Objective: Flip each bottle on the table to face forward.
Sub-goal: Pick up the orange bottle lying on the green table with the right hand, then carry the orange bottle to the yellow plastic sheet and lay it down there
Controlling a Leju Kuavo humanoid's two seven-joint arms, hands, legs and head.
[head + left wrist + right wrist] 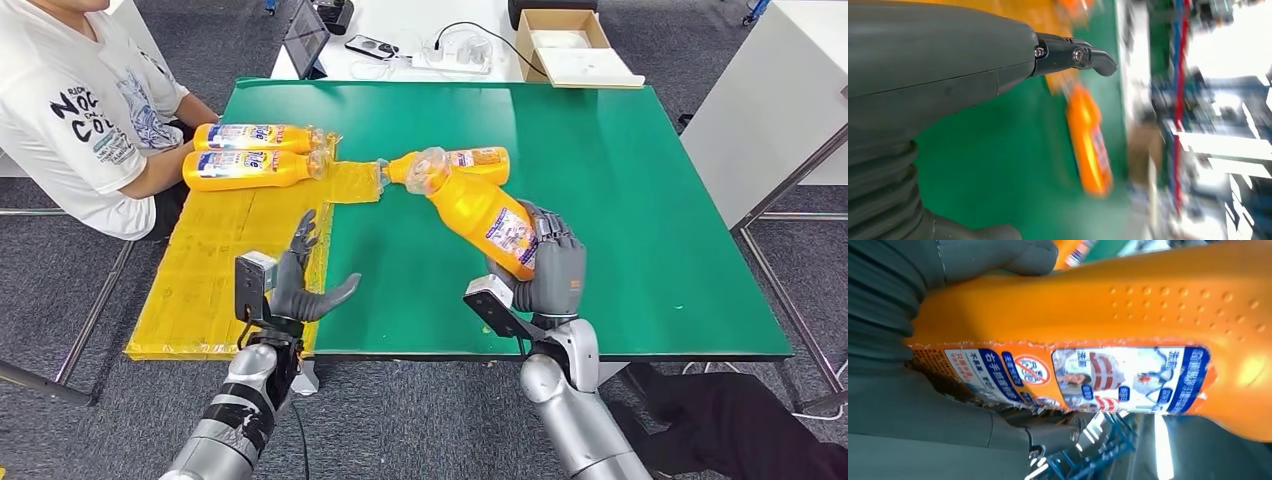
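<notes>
Head view is showing, from left to right, a seated person [80, 110] beside two orange bottles [255, 155] lying on a yellow mat [220, 270], then the left hand [300, 280] hovering empty with fingers spread. Further right, the right hand [550, 265] is gripping the base of a tilted orange bottle [480, 210] above the green table [650, 220], its cap near another lying bottle [470, 160]. Rolling it label-up while lowering gently looks wise.

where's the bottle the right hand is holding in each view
Head view: held bottle tilted above the green table, base in the right hand.
Left wrist view: held bottle out of view.
Right wrist view: bottle across the frame.
Shared landmark: its blue-and-white label.
</notes>
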